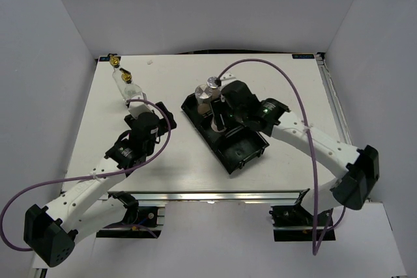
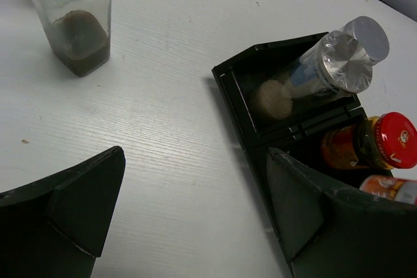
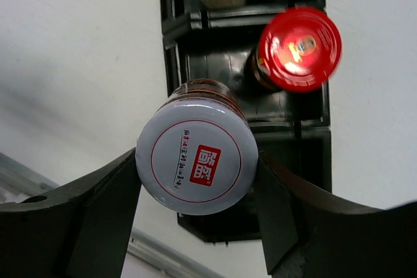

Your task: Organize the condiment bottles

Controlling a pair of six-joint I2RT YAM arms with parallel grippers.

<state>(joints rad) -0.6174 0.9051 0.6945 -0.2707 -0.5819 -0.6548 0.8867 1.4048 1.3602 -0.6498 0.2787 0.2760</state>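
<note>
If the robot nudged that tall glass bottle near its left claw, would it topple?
Probably tippy: the glass bottle is tall on a narrow base. Likely light, since only a little dark content sits at its bottom. Its smooth glass might slip in the open left gripper.
</note>
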